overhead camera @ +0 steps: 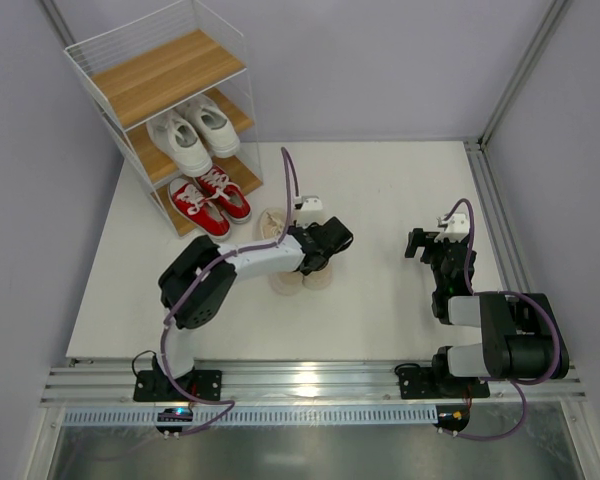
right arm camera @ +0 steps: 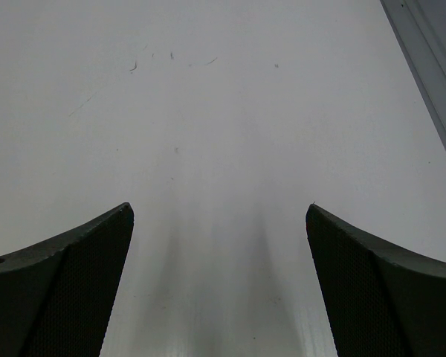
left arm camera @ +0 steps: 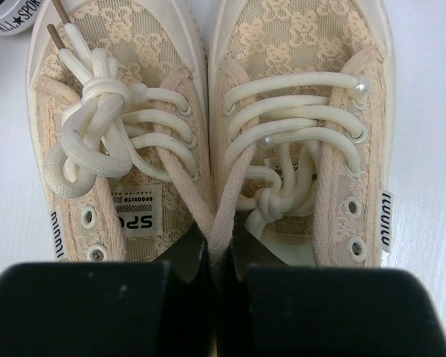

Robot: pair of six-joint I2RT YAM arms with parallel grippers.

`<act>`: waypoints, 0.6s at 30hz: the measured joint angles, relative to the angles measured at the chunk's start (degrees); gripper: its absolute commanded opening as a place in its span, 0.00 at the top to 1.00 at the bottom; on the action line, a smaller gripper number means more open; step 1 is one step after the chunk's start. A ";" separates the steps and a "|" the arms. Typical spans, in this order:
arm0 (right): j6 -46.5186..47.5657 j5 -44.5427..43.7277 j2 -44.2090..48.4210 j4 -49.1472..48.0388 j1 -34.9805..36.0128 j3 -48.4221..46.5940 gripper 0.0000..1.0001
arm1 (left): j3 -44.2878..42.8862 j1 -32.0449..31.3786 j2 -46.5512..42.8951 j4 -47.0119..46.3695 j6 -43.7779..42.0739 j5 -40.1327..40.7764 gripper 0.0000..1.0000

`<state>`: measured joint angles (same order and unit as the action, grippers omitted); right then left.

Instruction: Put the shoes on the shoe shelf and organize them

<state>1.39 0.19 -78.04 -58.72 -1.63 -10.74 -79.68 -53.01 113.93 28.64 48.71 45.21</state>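
While four shoes (overhead camera: pixel 192 142) sit shelved, two beige sneakers (left arm camera: pixel 297 52) lie outside.

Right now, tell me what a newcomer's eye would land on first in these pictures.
The beige pair mid-table, side by side, with the left claw pinching their inner walls. Next, the rack in the far left corner: white pair on its middle board, red pair on the bottom one. The right claw hangs open over the table at the right.

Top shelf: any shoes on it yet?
No, the top board is bare; white shoes sit on the middle board, red shoes on the bottom board.
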 measured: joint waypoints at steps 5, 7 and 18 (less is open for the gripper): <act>0.00 0.00 0.00 0.00 0.00 0.00 0.03 | 0.11 -2.49 -0.44 0.33 -1.75 1.29 1.00; 0.00 -0.02 0.00 0.00 0.00 0.00 0.03 | 0.09 -3.67 -1.20 1.29 -2.43 1.22 1.00; 0.00 -0.02 0.00 0.00 0.00 0.00 0.03 | -4.90 -6.38 -12.66 -0.70 -15.67 5.18 1.00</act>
<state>1.39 0.16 -78.04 -58.72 -1.63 -10.74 -84.58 -59.40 101.27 27.94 33.04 50.39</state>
